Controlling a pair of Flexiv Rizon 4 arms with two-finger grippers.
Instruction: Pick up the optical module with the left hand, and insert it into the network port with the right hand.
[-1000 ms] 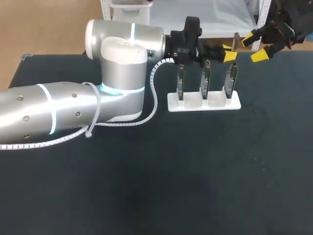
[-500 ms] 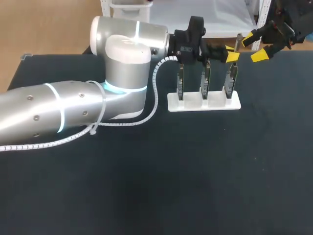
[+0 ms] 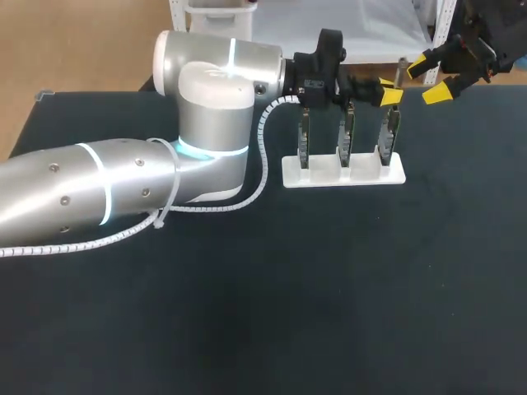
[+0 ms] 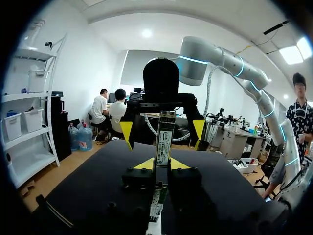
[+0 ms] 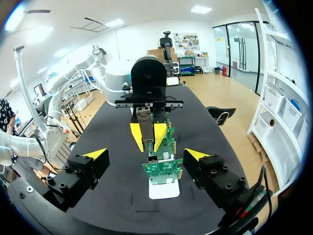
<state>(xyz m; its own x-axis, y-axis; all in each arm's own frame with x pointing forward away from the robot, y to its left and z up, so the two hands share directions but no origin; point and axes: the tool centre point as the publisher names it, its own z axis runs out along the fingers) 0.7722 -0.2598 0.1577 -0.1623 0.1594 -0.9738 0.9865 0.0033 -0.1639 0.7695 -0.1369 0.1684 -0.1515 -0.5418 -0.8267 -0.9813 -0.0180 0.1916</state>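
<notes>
Our left tool point(image 4: 163, 164) pinches the slim metallic optical module point(image 4: 164, 133); our right tool point(image 5: 146, 154) gapes wide near green circuit boards point(image 5: 164, 167).

Circuit boards point(image 3: 346, 136): 3, upright, one row, 1 o'clock on tabletop point(image 3: 329, 288). White base point(image 3: 343, 173): 1. Optical module point(image 4: 164, 138): 1. Grippers: 2, namely left gripper point(image 3: 388, 89) and right gripper point(image 3: 429, 80). Yellow-tipped fingers point(image 5: 93, 153): 4, two per gripper.
</notes>
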